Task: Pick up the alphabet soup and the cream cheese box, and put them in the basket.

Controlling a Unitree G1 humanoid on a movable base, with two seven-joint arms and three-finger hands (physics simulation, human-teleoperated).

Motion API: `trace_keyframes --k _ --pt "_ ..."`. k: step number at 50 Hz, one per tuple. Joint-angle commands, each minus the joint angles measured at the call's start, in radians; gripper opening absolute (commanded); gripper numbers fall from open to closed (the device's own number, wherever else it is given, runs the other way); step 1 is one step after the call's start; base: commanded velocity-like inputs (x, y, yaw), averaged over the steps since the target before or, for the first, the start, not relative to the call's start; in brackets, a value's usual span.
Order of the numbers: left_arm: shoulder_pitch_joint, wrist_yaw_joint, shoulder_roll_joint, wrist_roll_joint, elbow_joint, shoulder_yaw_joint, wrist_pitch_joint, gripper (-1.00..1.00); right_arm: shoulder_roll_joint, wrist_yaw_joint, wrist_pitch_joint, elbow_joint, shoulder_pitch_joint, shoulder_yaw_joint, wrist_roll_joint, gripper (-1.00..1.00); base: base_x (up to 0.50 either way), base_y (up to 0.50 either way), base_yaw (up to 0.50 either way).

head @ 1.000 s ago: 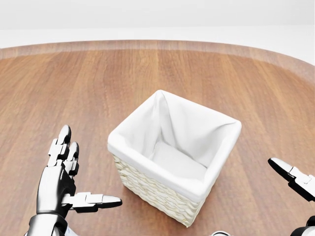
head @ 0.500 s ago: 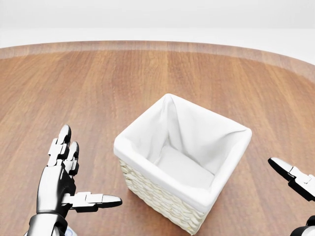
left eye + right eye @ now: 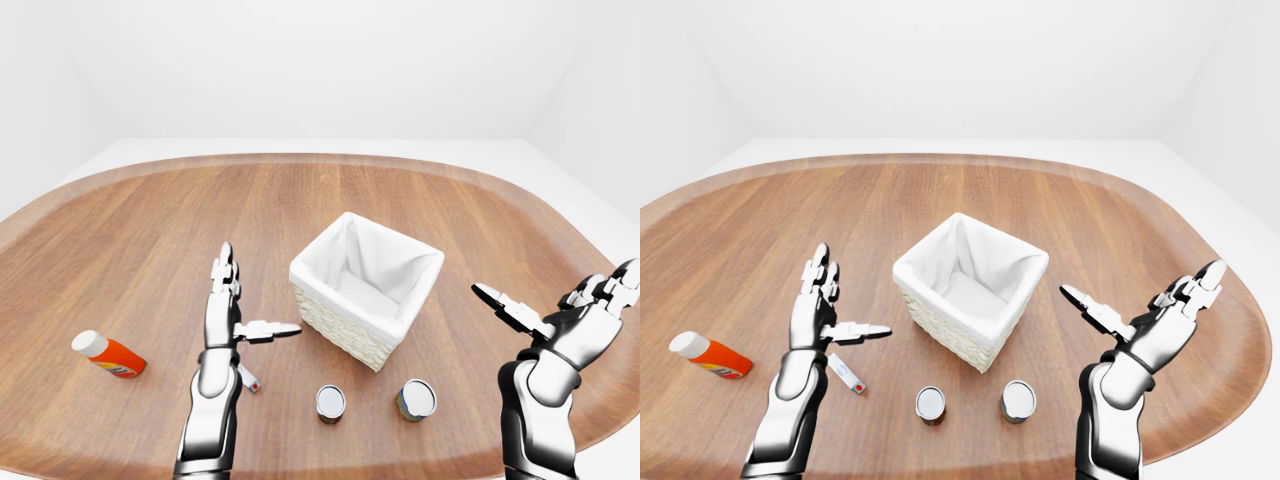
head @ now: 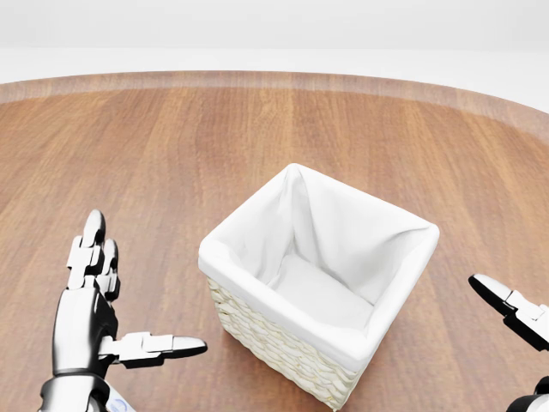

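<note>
1. The left hand is raised over the wooden surface, to the left of the basket in the left-eye view. Its fingers are spread wide and straight, the thumb pointing sideways toward the basket. It holds nothing and touches nothing.

2. The right hand hangs to the right of the basket in the right-eye view, palm turned up and inward. Its fingers are fully splayed, one long digit reaching toward the basket without meeting it. This hand is empty too.

3. The basket, woven with a white cloth lining, stands upright between the two hands, and its inside shows only the lining.

4. Below the basket in the left-eye view, two cans stand upright near each other: the left can and the right can. Which one is the alphabet soup cannot be told from the lids.

5. A small flat white box with a red mark lies lower left of the basket, just below the left hand and beside the forearm.

6. An orange bottle with a white cap lies on its side far left of the basket.
</note>
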Motion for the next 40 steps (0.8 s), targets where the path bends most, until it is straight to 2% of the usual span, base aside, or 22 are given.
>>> trace_keyframes --k 1,2,6,7,8,10,11,12,13,14,15,17,18,19,21,23,24,27,35,38,40 --pt "0.013 0.094 0.003 0.139 -0.021 -0.014 -0.030 1.00 0.000 0.001 0.000 0.000 0.000 0.000 0.002 1.00 0.00 0.00 0.00" --pt "0.024 0.115 0.003 0.181 -0.051 -0.021 -0.028 1.00 0.000 0.000 0.000 0.003 -0.001 0.000 0.002 1.00 0.00 0.00 0.00" --pt "0.036 0.131 0.000 0.241 -0.086 -0.027 0.005 1.00 -0.001 -0.001 0.000 0.009 -0.003 0.000 0.003 1.00 0.00 0.00 0.00" --pt "0.054 0.123 0.003 0.299 -0.133 -0.044 0.083 1.00 -0.002 -0.002 0.000 0.010 -0.005 -0.001 0.005 1.00 0.00 0.00 0.00" --pt "0.061 0.119 0.002 0.302 -0.148 -0.046 0.075 1.00 -0.002 -0.003 0.000 0.007 -0.004 0.000 0.006 1.00 0.00 0.00 0.00" --pt "0.075 0.119 0.008 0.365 -0.188 -0.054 0.100 1.00 -0.002 -0.003 0.000 0.010 -0.005 0.000 0.005 1.00 0.00 0.00 0.00" --pt "0.079 0.127 0.012 0.399 -0.207 -0.056 0.093 1.00 -0.002 -0.002 0.000 0.004 -0.003 0.001 0.006 1.00 0.00 0.00 0.00" --pt "0.080 0.137 0.010 0.424 -0.213 -0.053 0.098 1.00 -0.002 -0.002 0.000 0.001 -0.002 0.000 0.007 1.00 0.00 0.00 0.00" --pt "0.085 0.158 0.022 0.509 -0.238 -0.056 0.110 1.00 -0.002 -0.003 0.000 0.003 -0.003 -0.001 0.007 1.00 0.00 0.00 0.00" --pt "0.087 0.167 0.012 0.512 -0.254 -0.047 0.109 1.00 -0.003 -0.002 0.000 0.016 -0.007 -0.001 0.008 1.00 0.00 0.00 0.00" --pt "0.084 0.165 0.009 0.523 -0.263 -0.043 0.118 1.00 -0.003 -0.003 0.000 0.011 -0.005 -0.001 0.008 1.00 0.00 0.00 0.00" --pt "0.077 0.200 0.016 0.602 -0.266 -0.047 0.106 1.00 -0.003 -0.003 0.000 0.011 -0.005 0.000 0.008 1.00 0.00 0.00 0.00" --pt "0.076 0.199 0.015 0.624 -0.271 -0.049 0.111 1.00 -0.003 -0.004 0.000 0.010 -0.006 0.000 0.008 1.00 0.00 0.00 0.00" --pt "0.074 0.213 0.002 0.657 -0.285 -0.042 0.130 1.00 -0.003 -0.003 0.000 0.010 -0.006 0.000 0.008 1.00 0.00 0.00 0.00" --pt "0.068 0.254 -0.007 0.694 -0.278 -0.029 0.130 1.00 -0.004 -0.002 0.000 0.013 -0.006 0.001 0.008 1.00 0.00 0.00 0.00" --pt "0.068 0.263 -0.001 0.723 -0.281 -0.031 0.130 1.00 -0.004 -0.002 0.000 0.008 -0.005 0.002 0.008 1.00 0.00 0.00 0.00" --pt "0.072 0.266 0.007 0.793 -0.311 -0.041 0.130 1.00 -0.003 -0.002 0.000 0.011 -0.006 0.003 0.005 1.00 0.00 0.00 0.00" --pt "0.076 0.253 0.017 0.909 -0.366 -0.058 0.130 1.00 -0.003 -0.001 0.000 0.013 -0.006 0.002 0.006 1.00 0.00 0.00 0.00" --pt "0.083 0.236 0.011 1.012 -0.384 -0.064 0.130 1.00 -0.002 -0.001 0.000 -0.002 -0.005 0.007 -0.003 1.00 0.00 0.00 0.00" --pt "0.094 0.244 0.023 1.092 -0.398 -0.074 0.130 1.00 -0.003 -0.001 0.000 0.006 -0.007 0.005 -0.001 1.00 0.00 0.00 0.00" --pt "0.095 0.258 0.017 1.107 -0.396 -0.065 0.130 1.00 -0.003 -0.001 0.000 0.004 -0.006 0.005 -0.002 1.00 0.00 0.00 0.00"
